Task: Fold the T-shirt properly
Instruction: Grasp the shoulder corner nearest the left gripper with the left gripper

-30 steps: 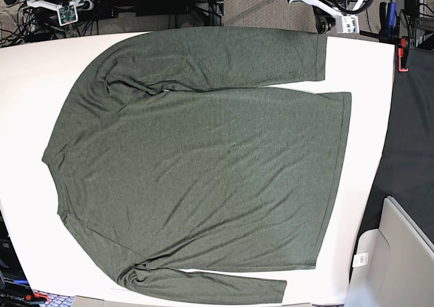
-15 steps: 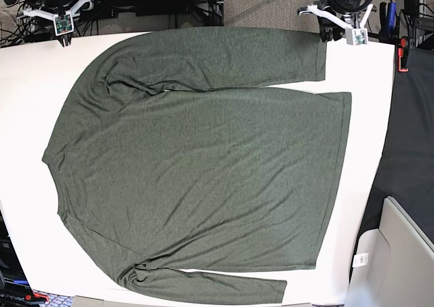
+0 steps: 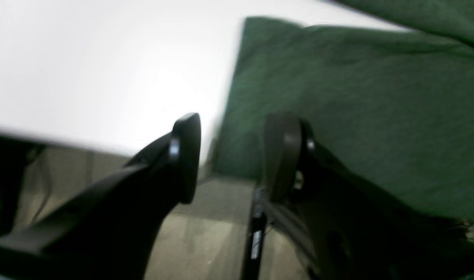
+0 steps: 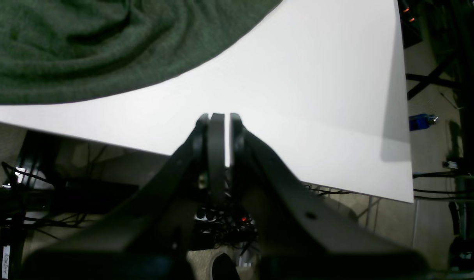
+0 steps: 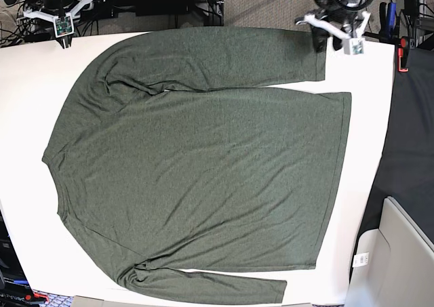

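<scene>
1. The white bench [image 5: 20, 117] is carrying everything, and it is lying almost wholly under the garment, with bare strips showing at its left and right ends.
2. The T-shirt [image 5: 203, 165] is lying flat and spread across the bench, its hem pointing right and its shoulders left; one long sleeve is running along the far edge and the other along the near edge. It is showing as a dark olive-green heathered knit, with hemmed edges and shallow wrinkles gathering around the far-left shoulder.
3. By my reading, the cloth is looking thin, soft and light, so it is likely drooping and sliding rather than keeping any shape when lifted. A hemmed edge or a cuff is offering the firmest hold; the far sleeve's cuff at the far right is looking like the sensible starting place.
4. The left tool [image 5: 324, 37] is hovering right over that cuff, and in its wrist view the left tool [image 3: 231, 155] is standing with jaws apart and nothing between them.
5. The right tool [image 4: 220, 138] is hanging off the bench's far-left corner, jaws together, gripping nothing.
</scene>
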`<state>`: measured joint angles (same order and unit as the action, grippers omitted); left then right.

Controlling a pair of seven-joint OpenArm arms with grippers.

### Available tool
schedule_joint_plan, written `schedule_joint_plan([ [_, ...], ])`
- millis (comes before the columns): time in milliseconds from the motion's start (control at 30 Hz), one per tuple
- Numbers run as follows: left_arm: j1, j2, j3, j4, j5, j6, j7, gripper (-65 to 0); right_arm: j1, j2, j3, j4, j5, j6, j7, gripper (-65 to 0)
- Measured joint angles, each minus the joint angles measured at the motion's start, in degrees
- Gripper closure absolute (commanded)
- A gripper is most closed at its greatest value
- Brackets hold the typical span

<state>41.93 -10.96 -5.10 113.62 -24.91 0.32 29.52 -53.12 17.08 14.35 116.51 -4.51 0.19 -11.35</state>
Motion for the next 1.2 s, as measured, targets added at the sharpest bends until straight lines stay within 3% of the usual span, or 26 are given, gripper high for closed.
schedule_joint_plan([
  [167,-1.3,0.0,1.4,-0.9,0.0,0.1,3.2,-26.2,0.3,0.0,0.0,0.0,0.0,0.0,0.0,-0.2],
  [367,-2.3,0.0,1.2,-2.0,0.0,0.1,3.1,-26.2,0.4,0.0,0.0,0.0,0.0,0.0,0.0,-0.2],
  [700,-2.3,0.0,-2.4,-2.3,0.2,0.7,2.2,-26.2,0.5,0.0,0.0,0.0,0.0,0.0,0.0,-0.2],
  [1067,-4.8,0.7,-1.7,-7.0,0.1,-0.1,-1.0,-26.2,0.5,0.0,0.0,0.0,0.0,0.0,0.0,-0.2],
  [1200,-4.8,0.6,0.9,-6.9,0.9,1.0,-1.6,-26.1,0.5,0.0,0.0,0.0,0.0,0.0,0.0,-0.2],
])
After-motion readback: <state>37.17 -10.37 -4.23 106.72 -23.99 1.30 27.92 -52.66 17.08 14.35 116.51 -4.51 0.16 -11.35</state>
